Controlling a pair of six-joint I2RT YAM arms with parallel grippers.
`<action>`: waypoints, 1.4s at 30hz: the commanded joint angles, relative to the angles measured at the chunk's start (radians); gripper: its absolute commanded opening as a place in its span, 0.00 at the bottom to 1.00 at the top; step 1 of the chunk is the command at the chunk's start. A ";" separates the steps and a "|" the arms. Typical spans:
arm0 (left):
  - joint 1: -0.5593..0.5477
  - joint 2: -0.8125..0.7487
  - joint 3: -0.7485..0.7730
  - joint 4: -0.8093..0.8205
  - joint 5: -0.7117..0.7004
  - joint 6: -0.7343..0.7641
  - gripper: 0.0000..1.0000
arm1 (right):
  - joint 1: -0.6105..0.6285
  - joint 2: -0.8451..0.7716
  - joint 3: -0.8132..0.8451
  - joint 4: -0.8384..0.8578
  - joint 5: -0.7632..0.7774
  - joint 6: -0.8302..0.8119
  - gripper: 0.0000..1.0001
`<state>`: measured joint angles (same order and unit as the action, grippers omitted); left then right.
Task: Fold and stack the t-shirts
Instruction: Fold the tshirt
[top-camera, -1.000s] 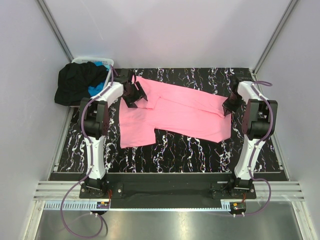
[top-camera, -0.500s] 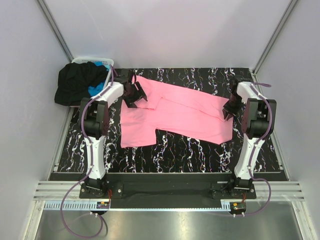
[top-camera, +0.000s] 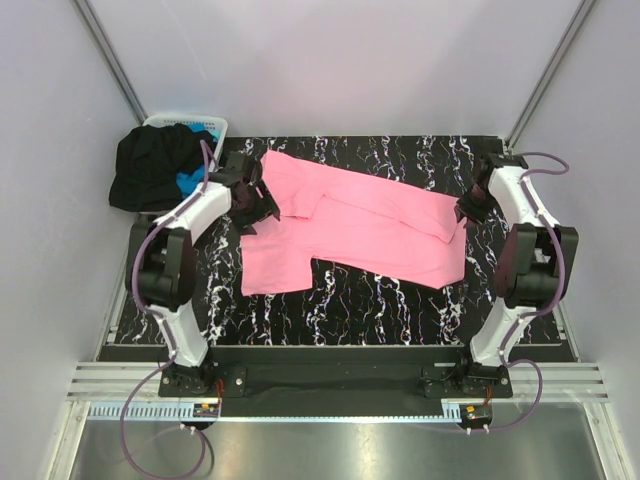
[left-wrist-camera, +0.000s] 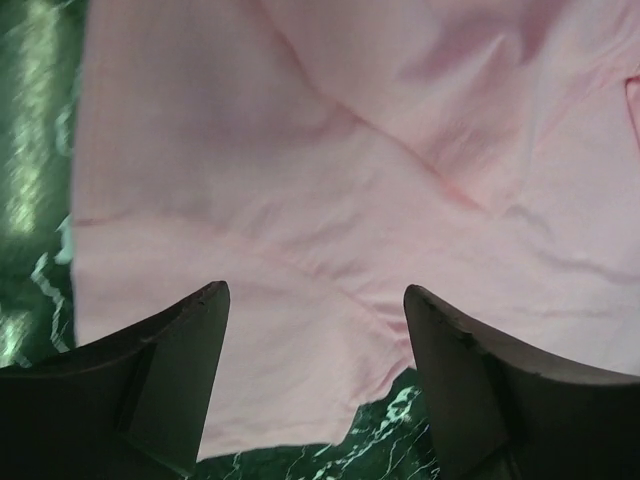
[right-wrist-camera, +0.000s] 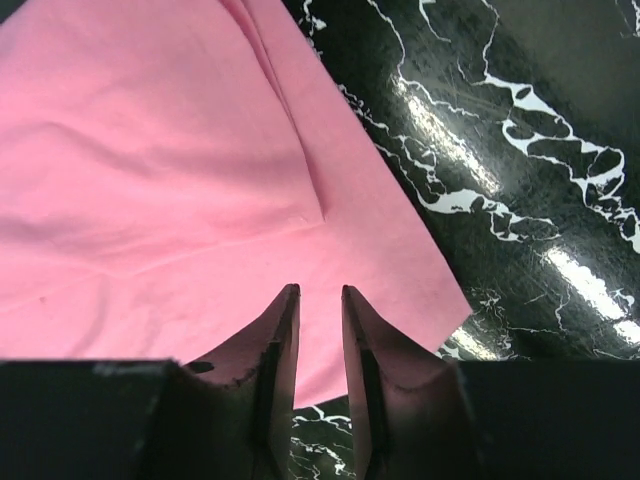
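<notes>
**Both arms swing wide, pink tee laid out flat between them**

Since a second ago both arms have swung their elbows outward, and the grippers slid out with them. The left gripper went from sitting over the sleeve area to the left edge of the pink t-shirt, and the right gripper backed off a bit toward the right edge. The shirt itself looks about the same.

It's spread on the table with its long axis running left to right, tilted a little so the left end sits farther back and the right end comes nearer. That puts one gripper at each short end. For any fold along that axis, the left arm is the nearer one for the left end and the right arm for the right.

In the left wrist view the jaws are spread wide and hold nothing. Pink cloth fills the gap between them, with the shirt's edge and a bit of table just below.

The right jaws are almost closed, only a thin slit left, with the tips over the cloth near its right corner. They haven't pinched any fabric.

The black t-shirt and blue t-shirt are bunched up on the basket at the far left, not yet folded.
</notes>
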<state>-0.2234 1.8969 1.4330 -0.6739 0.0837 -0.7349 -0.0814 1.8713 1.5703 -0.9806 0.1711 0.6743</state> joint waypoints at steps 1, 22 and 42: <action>-0.002 -0.159 -0.091 0.004 -0.076 -0.020 0.77 | -0.004 -0.072 -0.073 0.045 -0.038 -0.001 0.31; -0.047 -0.544 -0.611 -0.081 -0.147 -0.165 0.73 | 0.020 -0.353 -0.542 0.146 -0.202 0.019 0.31; -0.096 -0.398 -0.572 -0.095 -0.251 -0.207 0.53 | 0.023 -0.408 -0.575 0.140 -0.199 0.007 0.31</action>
<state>-0.3138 1.4910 0.8143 -0.7803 -0.1108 -0.9394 -0.0650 1.4868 0.9848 -0.8494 -0.0204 0.6857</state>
